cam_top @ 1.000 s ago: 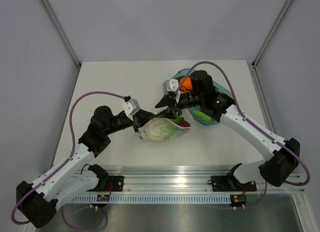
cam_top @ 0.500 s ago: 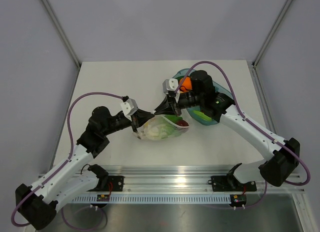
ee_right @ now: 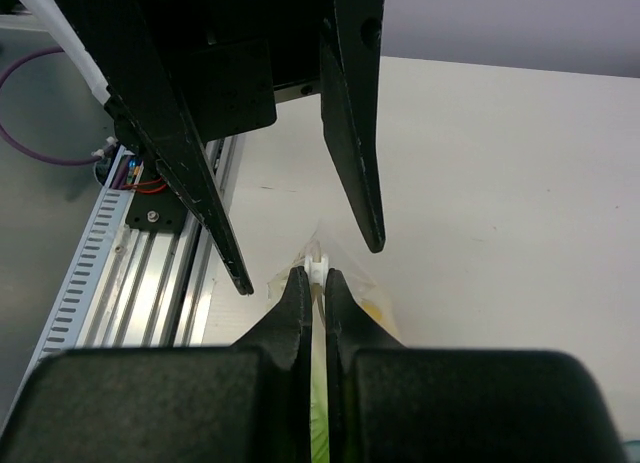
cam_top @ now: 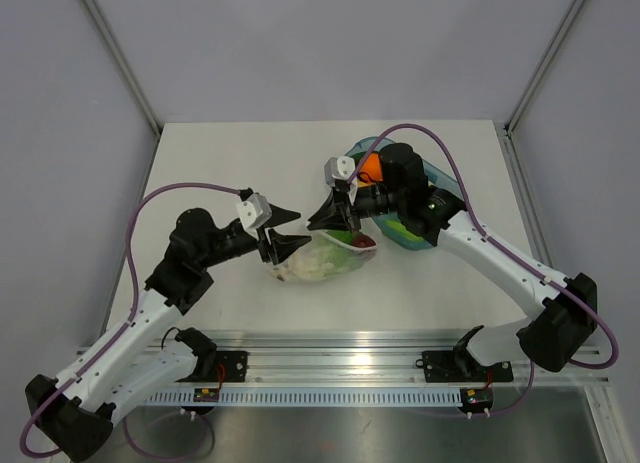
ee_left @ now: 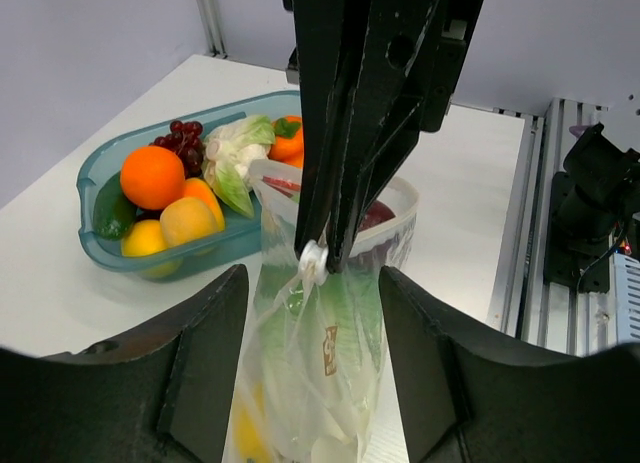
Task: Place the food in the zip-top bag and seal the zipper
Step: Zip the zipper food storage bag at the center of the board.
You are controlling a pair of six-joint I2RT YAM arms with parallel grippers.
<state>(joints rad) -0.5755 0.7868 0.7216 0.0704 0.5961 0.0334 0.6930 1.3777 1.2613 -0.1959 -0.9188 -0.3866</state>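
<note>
The zip-top bag (cam_top: 322,260) (ee_left: 318,368) lies at mid table with its top edge lifted. Green lettuce (ee_left: 345,308), a yellow piece (ee_left: 248,435) and something dark red (ee_left: 377,216) show through it. My right gripper (cam_top: 318,224) (ee_right: 318,275) is shut on the white tab of the zipper (ee_left: 312,255) (ee_right: 318,264). Behind its fingers (ee_left: 345,133) the bag's mouth still gapes. My left gripper (cam_top: 300,229) (ee_left: 312,318) is open, one finger on each side of the bag, touching nothing.
A teal oval tray (cam_top: 432,188) (ee_left: 98,251) stands at the back right under the right arm. It holds an orange (ee_left: 152,176), dark grapes (ee_left: 181,139), a leafy piece (ee_left: 234,155) and yellow fruit (ee_left: 146,239). The rail (cam_top: 330,363) runs along the near edge.
My left gripper has opened and let go of the bag. The right gripper has shut on the zipper tab and holds that edge up.
</note>
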